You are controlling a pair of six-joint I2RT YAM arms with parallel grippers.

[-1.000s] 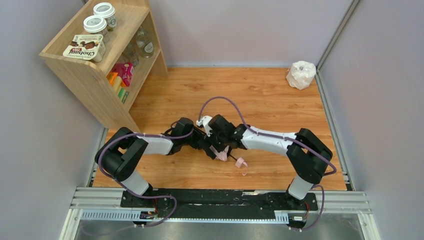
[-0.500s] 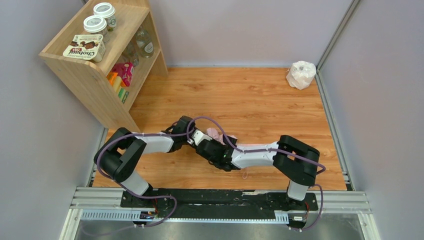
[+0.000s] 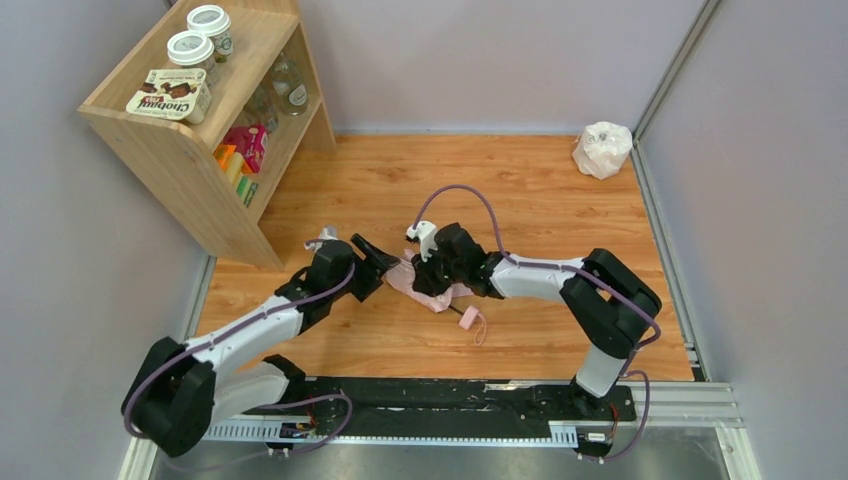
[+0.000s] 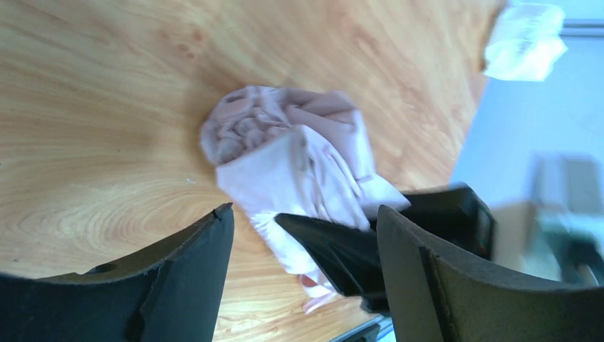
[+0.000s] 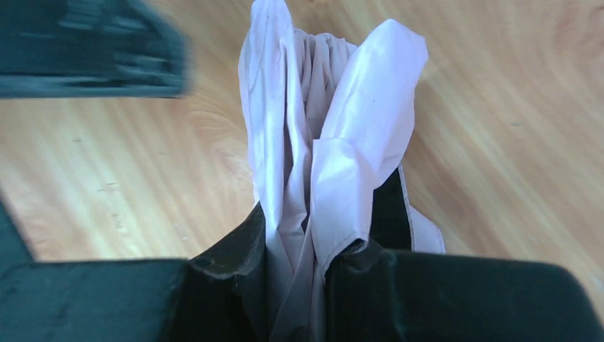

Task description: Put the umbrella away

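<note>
The right fingers [image 5: 249,242] are clenched on the umbrella [image 5: 342,142]. Its pale pink fabric is pinched between them and fans out past the tips. The left fingers [image 4: 214,242] are released, spread wide and grasping nothing. The crumpled fabric lies just ahead of them, apart from both tips.

In the top view the umbrella [image 3: 440,297] lies on the table [image 3: 520,190] at the centre of the frame, between the two arms. The left fingers [image 3: 380,260] point at its left end and the right fingers [image 3: 428,283] cover its middle. The handle [image 3: 468,317] and loop [image 3: 479,330] rest on the table at the lower right of the bundle.

A shelf [image 3: 190,130] stands at the upper left. A white bag [image 3: 601,150] sits at the upper right.
</note>
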